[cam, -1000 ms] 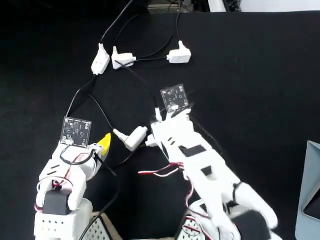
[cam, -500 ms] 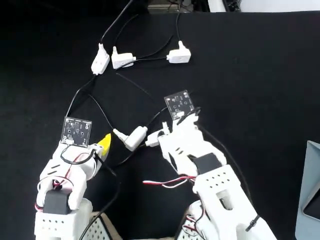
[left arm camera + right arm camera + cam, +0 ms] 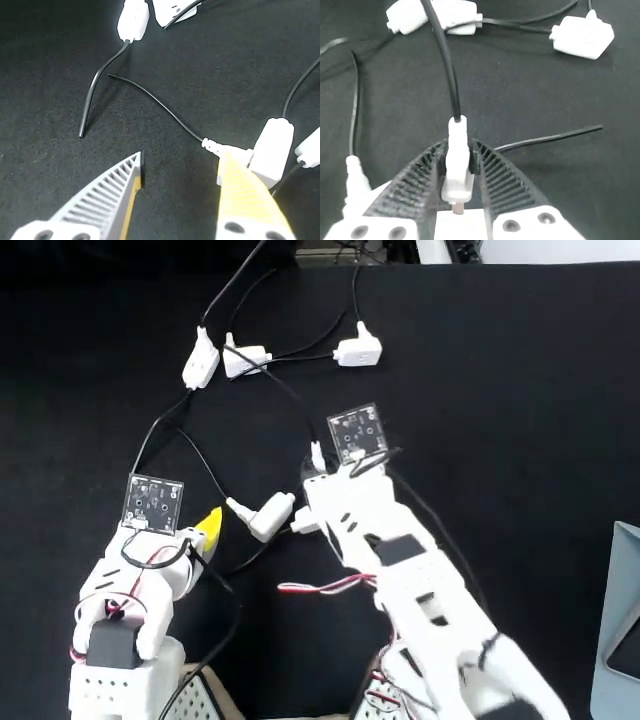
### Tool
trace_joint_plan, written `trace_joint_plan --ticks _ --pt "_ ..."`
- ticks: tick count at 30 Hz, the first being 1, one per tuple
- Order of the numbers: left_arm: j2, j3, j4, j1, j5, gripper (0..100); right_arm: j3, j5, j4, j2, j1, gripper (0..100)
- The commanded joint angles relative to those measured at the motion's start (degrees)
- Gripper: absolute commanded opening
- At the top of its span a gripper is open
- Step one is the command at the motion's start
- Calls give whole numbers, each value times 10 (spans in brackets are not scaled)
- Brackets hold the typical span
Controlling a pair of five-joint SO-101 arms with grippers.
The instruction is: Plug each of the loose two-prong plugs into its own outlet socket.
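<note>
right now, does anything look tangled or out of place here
The black cords cross and loop over one another between the arms, one trailing from the plug in the right gripper; nothing looks broken.

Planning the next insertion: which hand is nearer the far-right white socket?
Right. The right hand, shut on a plug, sits short of the socket; the left hand hangs farther back.
</note>
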Motion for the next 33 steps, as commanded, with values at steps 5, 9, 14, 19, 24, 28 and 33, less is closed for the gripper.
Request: trace_joint_plan --ticks 5,9,14,19,24,28,33 --pt "-4 -4 -11 -3 0 248 -22 4 61 50 -6 11" --pt "-4 -4 -11 -3 0 248 -48 4 182 31 -5 11" --pt "-4 -4 -11 -3 0 248 -66 4 301 -40 -6 11" --pt "-4 -12 -14 -3 2 248 -68 4 349 -158 -6 11" --pt "-3 -73 -15 0 4 248 -70 2 392 -312 -42 11" --pt "-2 -102 -15 3 15 248 -71 0 431 -425 -120 11" --pt "-4 -119 -15 3 63 249 -65 0 452 -499 -190 11"
